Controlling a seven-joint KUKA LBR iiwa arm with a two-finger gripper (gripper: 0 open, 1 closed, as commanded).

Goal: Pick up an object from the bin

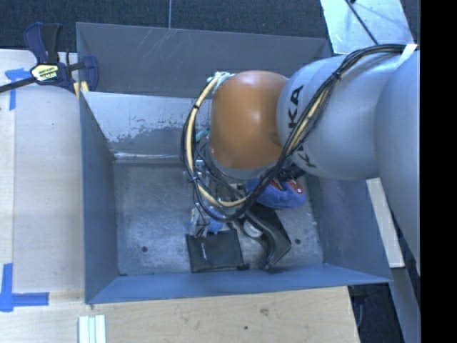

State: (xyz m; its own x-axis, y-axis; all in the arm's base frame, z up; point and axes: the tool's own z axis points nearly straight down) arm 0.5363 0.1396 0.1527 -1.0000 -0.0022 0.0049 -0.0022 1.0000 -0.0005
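My gripper [205, 224] hangs low near the bin's front wall, mostly hidden under the arm's wrist. Right below it lies a flat black rectangular thing [214, 252], close against the front wall. To its right a black curved piece [275, 246] rests on the floor. A small white thing [251, 228] peeks out between them. Behind those, a blue crumpled thing [284, 196] with a red-orange patch lies partly under the arm.
The arm with its orange dome and looping cables covers the middle and right of the bin. The bin's left half shows bare grey floor. The front wall stands just past the black things.
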